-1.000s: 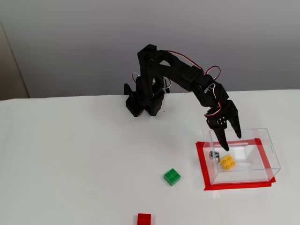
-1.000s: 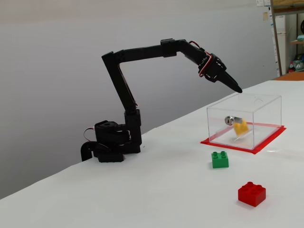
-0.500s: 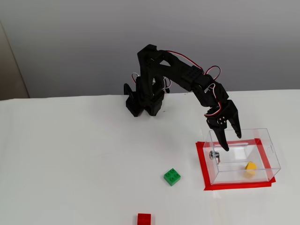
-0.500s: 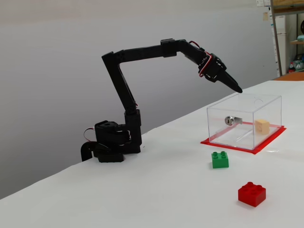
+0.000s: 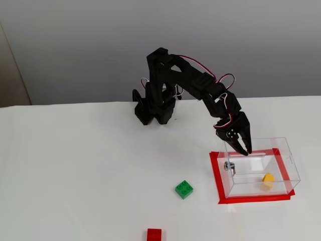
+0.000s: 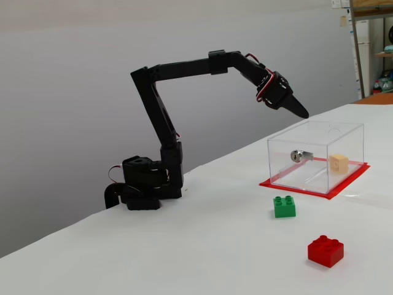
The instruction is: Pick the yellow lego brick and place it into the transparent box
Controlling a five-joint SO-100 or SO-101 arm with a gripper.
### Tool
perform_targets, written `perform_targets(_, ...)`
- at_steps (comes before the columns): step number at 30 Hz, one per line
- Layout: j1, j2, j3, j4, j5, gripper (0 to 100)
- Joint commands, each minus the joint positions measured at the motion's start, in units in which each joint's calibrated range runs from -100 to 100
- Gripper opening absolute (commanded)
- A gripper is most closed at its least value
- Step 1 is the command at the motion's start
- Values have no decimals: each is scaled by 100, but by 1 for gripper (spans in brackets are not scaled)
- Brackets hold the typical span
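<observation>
Your yellow lego brick (image 5: 268, 179) already lies inside the transparent box (image 5: 287, 159), in its corner away from the metal fitting (image 5: 228, 165); the gripper (image 5: 245, 146) hangs empty above the box's fitting-side rim, jaws a little apart. The danger now is a low retreat; a fingertip catching that thin wall could drag the box off its red tape (image 5: 215, 176).

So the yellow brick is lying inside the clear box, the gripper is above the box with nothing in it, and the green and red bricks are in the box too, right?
Not quite. The green brick and red brick sit on the table outside the clear box, as both fixed views show. The rest holds: the yellow brick lies inside the box, and the gripper is above it, holding nothing.
</observation>
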Motion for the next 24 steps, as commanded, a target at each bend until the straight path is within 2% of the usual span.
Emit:
perform_targets(1, 271, -362, -95, 277, 23, 2)
perform_targets(15, 2497, -1804, -5, 2505, 44, 2)
perform_targets(24, 3621, -3391, 1270, 3097, 44, 2)
